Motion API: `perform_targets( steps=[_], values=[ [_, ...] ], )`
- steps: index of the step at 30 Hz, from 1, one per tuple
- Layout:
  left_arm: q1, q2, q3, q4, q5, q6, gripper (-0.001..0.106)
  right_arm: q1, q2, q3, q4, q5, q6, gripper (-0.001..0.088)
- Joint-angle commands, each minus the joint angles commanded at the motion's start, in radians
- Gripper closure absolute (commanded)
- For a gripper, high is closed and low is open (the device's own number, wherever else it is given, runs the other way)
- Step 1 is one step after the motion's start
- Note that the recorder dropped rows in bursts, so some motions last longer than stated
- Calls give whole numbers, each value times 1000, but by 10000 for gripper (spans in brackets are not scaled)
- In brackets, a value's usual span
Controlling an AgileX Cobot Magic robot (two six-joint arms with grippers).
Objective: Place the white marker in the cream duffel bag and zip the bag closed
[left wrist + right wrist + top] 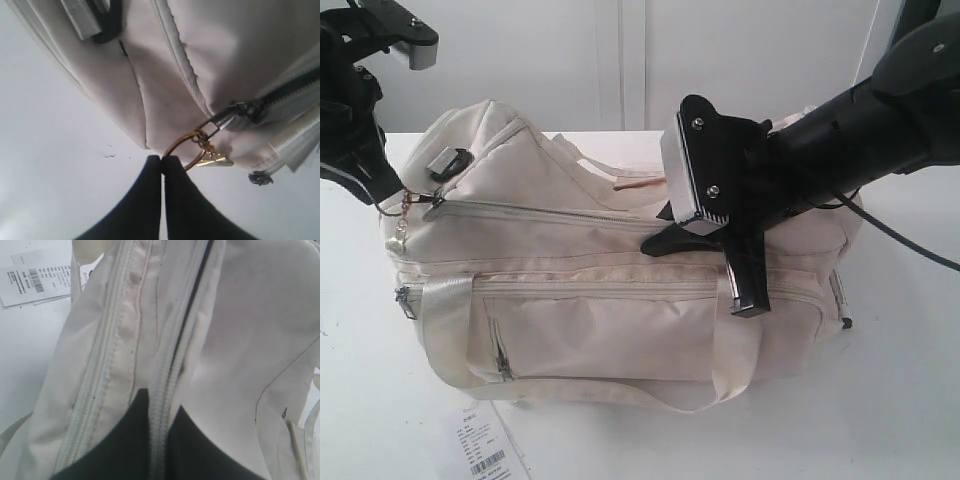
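I can read nothing here. Beyond the cream duffel bag (240,315) from my right gripper (159,402), a white paper tag (35,277) bears a barcode and lines of fine print, too small to make out.

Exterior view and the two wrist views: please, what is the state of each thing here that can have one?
cream duffel bag, front pocket zips closed.
top zip, slider at the bag's left end; fully closed or not, cannot tell.
left tool, shut on the gold ring of the zip pull.
right tool, shut on the bag's top zip seam.
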Motion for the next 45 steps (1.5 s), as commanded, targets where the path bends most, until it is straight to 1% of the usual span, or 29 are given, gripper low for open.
perform_targets(
  steps=[4,6,8,11,14,16,18,22,23,25,28,31,33,34,36,39,41,42,45],
  values=[
    [0,0,0,-164,0,45,1053,0,0,0,7,-23,0,867],
    [0,0,0,-223,0,79,1053,0,0,0,30,-30,0,838],
    [0,0,0,-267,0,94,1053,2,0,0,55,-36,0,749],
    [0,0,0,-317,-4,94,1053,2,0,0,64,-53,0,549],
    [0,0,0,-367,0,94,1053,2,0,0,94,-39,2,358],
    [0,0,0,-386,0,98,1053,2,-6,0,154,-8,2,278],
    [0,0,0,-392,0,106,1053,2,-19,0,249,16,2,253],
    [0,0,0,-392,0,143,1053,2,-50,0,486,38,2,254],
    [0,0,0,-392,0,157,1053,4,-54,0,532,62,3,255],
    [0,0,0,-392,0,184,1053,22,-53,0,567,88,25,262],
    [0,0,0,-392,0,212,1053,84,-48,0,564,29,93,262],
    [0,0,0,-392,0,214,1053,142,-27,-24,534,-42,162,262],
    [0,0,0,-392,-1,217,1053,175,-3,-54,475,-101,257,262],
    [0,0,0,-392,-1,219,1053,183,8,-70,432,-106,293,262],
    [0,0,0,-392,-1,219,1053,202,39,-118,286,-99,398,262],
    [0,0,0,-387,-1,219,1053,228,81,-190,64,-92,607,262],
    [0,0,0,-386,-1,219,1053,234,110,-233,-40,-65,681,262],
    [0,0,0,-386,-1,219,1053,240,122,-248,-64,-55,691,262],
    [0,0,0,-386,-1,219,1053,254,161,-299,-69,-44,690,262]
  ],
)
